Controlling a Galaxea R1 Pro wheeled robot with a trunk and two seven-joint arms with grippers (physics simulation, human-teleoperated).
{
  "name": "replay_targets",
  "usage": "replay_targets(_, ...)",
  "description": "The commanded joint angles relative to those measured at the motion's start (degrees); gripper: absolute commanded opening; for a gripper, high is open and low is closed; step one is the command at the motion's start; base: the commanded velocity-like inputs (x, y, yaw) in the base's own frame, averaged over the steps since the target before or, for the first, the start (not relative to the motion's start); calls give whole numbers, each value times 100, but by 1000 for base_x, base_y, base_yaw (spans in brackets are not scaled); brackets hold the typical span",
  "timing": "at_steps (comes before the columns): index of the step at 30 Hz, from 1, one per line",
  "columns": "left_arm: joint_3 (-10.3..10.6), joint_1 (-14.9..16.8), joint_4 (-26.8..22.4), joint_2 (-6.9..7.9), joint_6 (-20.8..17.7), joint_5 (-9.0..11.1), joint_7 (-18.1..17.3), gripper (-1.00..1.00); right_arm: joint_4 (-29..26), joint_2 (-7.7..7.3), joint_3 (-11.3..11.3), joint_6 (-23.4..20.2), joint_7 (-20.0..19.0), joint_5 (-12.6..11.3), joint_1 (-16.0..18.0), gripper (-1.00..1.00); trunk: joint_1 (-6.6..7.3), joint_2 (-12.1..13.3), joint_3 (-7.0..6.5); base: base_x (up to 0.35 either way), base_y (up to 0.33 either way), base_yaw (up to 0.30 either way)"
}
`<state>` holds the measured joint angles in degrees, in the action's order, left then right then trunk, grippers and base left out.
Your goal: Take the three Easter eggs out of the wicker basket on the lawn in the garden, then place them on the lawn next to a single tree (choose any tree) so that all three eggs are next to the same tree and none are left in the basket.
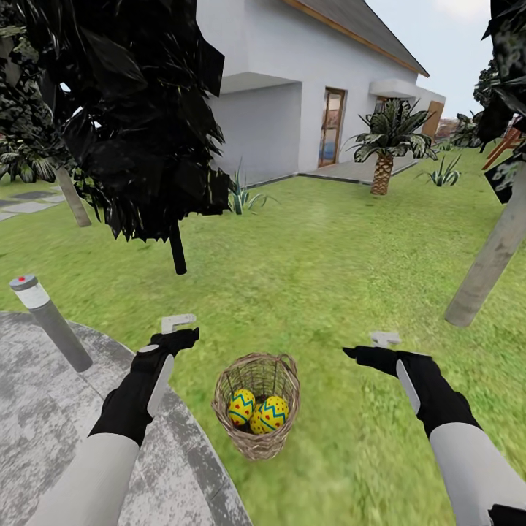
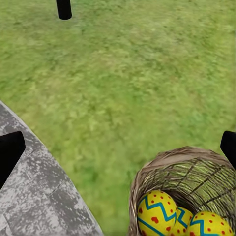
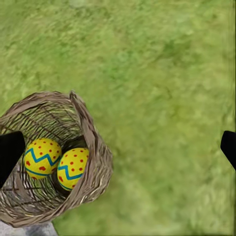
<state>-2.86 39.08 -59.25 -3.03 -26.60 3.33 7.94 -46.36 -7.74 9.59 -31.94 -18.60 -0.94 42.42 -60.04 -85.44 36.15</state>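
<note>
Both hands, left [image 1: 177, 326] & right [image 1: 378, 345], fingers apart (empty), flanking wicker basket [image 1: 257, 442] w/ Easter eggs [image 1: 257, 411], on lawn [image 1: 321, 248]

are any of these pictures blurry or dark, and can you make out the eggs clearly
Head view: the lawn is smeared, the conifer's foliage near black. Left wrist view: grass soft, Easter eggs sharp, cut by the frame edge. Right wrist view: even light, two eggs crisp in the wicker basket.

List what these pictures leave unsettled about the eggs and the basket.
- Third of the Easter eggs: left wrist view, mostly hidden between two others.
- Wicker basket: near side cut by the left wrist frame edge.
- Basket base: head view, hidden by its own wall.
</note>
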Motion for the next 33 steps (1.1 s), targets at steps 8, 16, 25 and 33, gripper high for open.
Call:
replay_targets(8,-12,3,19,-19,-29,44,24,100,3,17,2,-15,89,-9,9,100,-176,-325,150,0,0,0)
replay_targets(16,-5,-5,35,-56,-29,45,24,100,25,18,-68,-14,128,9,7,100,-352,-646,293,0,0,0)
replay_targets(25,-4,-45,53,-183,-29,52,24,100,30,11,-89,-15,132,24,5,100,-550,-1007,455,0,0,0)
replay_targets(33,-4,-72,61,-206,-29,54,24,100,46,9,-86,-14,138,26,7,100,-725,-1328,599,0,0,0)
